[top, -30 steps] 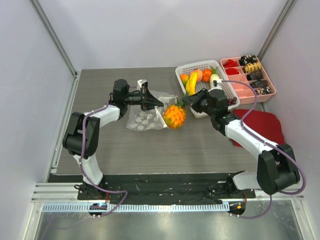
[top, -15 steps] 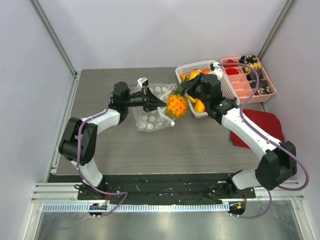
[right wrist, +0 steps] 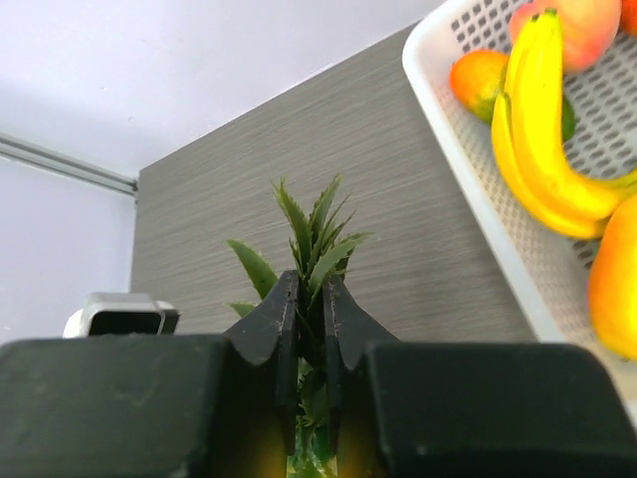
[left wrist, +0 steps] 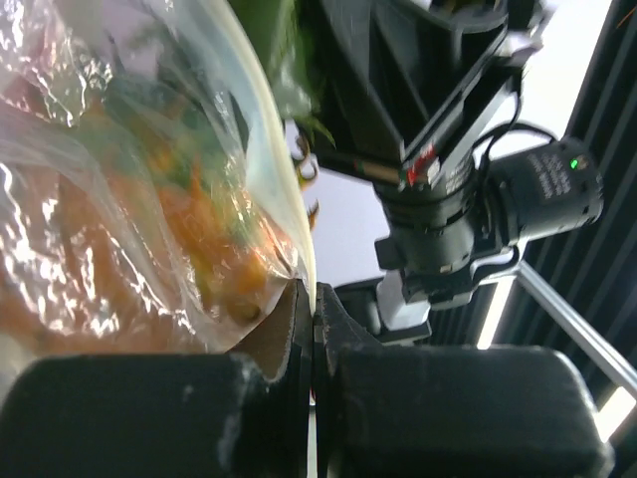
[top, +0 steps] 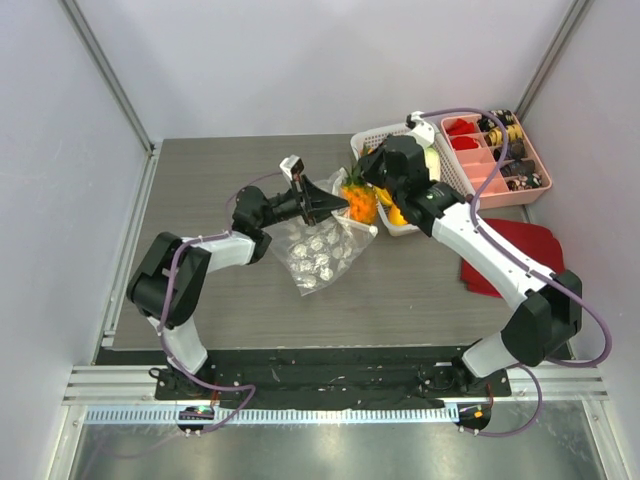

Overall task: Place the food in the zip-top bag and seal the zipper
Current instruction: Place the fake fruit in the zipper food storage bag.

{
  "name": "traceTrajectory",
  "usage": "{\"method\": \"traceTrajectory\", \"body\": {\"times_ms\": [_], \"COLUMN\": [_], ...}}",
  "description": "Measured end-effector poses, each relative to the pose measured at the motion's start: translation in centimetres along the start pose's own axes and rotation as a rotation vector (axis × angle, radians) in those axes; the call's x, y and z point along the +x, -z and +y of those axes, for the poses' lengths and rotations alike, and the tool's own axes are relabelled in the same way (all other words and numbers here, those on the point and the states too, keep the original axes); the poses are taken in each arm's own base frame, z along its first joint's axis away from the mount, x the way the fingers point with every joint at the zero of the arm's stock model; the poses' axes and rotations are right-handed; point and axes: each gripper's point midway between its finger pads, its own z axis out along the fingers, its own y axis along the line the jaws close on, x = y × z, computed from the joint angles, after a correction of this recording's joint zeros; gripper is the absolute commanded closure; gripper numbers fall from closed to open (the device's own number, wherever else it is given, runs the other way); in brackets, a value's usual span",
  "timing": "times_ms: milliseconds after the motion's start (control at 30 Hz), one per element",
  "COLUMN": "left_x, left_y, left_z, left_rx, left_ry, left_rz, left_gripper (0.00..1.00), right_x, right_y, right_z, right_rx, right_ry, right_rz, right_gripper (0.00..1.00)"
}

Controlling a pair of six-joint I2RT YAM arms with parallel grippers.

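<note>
My left gripper (top: 335, 203) is shut on the mouth edge of the clear dotted zip-top bag (top: 320, 250) and holds it lifted, so the bag hangs down to the table. In the left wrist view the whitish zipper strip (left wrist: 284, 189) runs into the closed left gripper (left wrist: 314, 299). My right gripper (top: 366, 184) is shut on the green leaves (right wrist: 314, 229) of the orange scaly fruit (top: 360, 204), right at the bag's mouth. The fruit shows orange through the plastic (left wrist: 199, 229). I cannot tell if it is inside the bag.
The white mesh basket (top: 385, 130) behind the right arm holds a banana (right wrist: 542, 129), an orange piece (right wrist: 478, 75) and a peach (right wrist: 587, 20). A pink compartment tray (top: 500, 150) stands at the back right. A red cloth (top: 510, 255) lies at the right.
The left gripper raised the bag's mouth and moved right, so the bag now hangs. The right gripper carried the orange fruit up and back to the bag's mouth.
</note>
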Motion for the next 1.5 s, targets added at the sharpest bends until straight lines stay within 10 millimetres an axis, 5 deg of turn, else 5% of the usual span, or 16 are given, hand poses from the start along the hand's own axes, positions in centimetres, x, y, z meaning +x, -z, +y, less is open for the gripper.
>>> {"method": "traceTrajectory", "body": {"times_ms": [233, 667, 833, 933, 1300, 1500], "left_x": [-2.2, -1.9, -1.7, -1.5, -0.2, 0.9], "left_y": [0.5, 0.6, 0.4, 0.1, 0.1, 0.1], "left_z": [0.8, 0.0, -0.7, -1.5, -3.8, -6.2], "left_rx": [0.035, 0.069, 0.079, 0.096, 0.118, 0.152], "left_ry": [0.033, -0.111, -0.157, -0.209, -0.318, -0.435], "left_rz": [-0.074, -0.067, -0.045, -0.022, 0.043, 0.106], "left_gripper": [1.0, 1.0, 1.0, 1.0, 1.0, 1.0], "right_x": [1.5, 3.4, 8.5, 10.0, 4.0, 6.4], "right_y": [0.2, 0.0, 1.2, 1.6, -0.6, 2.9], "right_z": [-1.7, -2.6, -1.6, -1.0, 1.7, 6.4], "right_rx": [0.08, 0.168, 0.114, 0.075, -0.194, -0.43], "right_ry": [-0.191, -0.588, -0.521, -0.415, -0.491, -0.307], "right_rz": [0.077, 0.261, 0.392, 0.441, 0.436, 0.563], "right_gripper": [0.99, 0.99, 0.99, 0.99, 0.99, 0.95]}}
